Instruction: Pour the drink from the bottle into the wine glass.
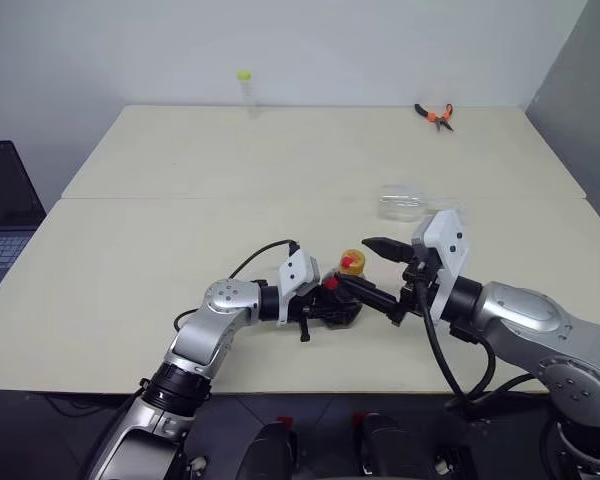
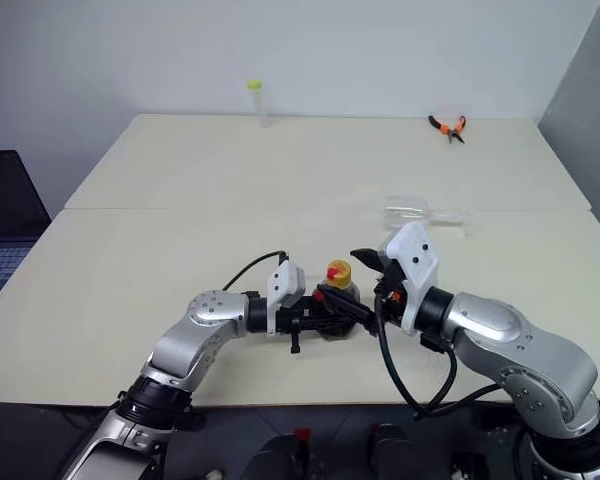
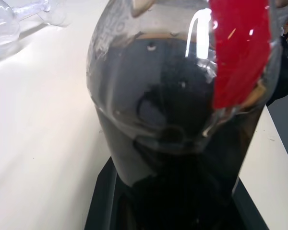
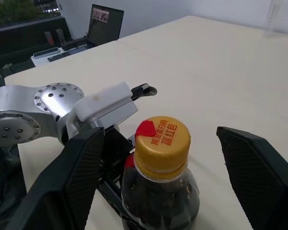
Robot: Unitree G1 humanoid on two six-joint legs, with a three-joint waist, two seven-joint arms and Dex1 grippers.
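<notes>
Bottle stands near table's front edge, cap on, body clamped in our left gripper. Right gripper hangs w/ fingers spread wide either side of cap. Step: uncapping, we reckon. Next: close on cap, twist off. Wine glass lies on its side behind; needs righting.

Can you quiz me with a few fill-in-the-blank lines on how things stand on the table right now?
1. The left gripper is shut on the ____.
2. The bottle's cap is still ____.
3. The right gripper's fingers stand open on either side of the ____.
4. The wine glass lies on its ____ on the table.

Missing words: bottle; on; cap; side
</notes>
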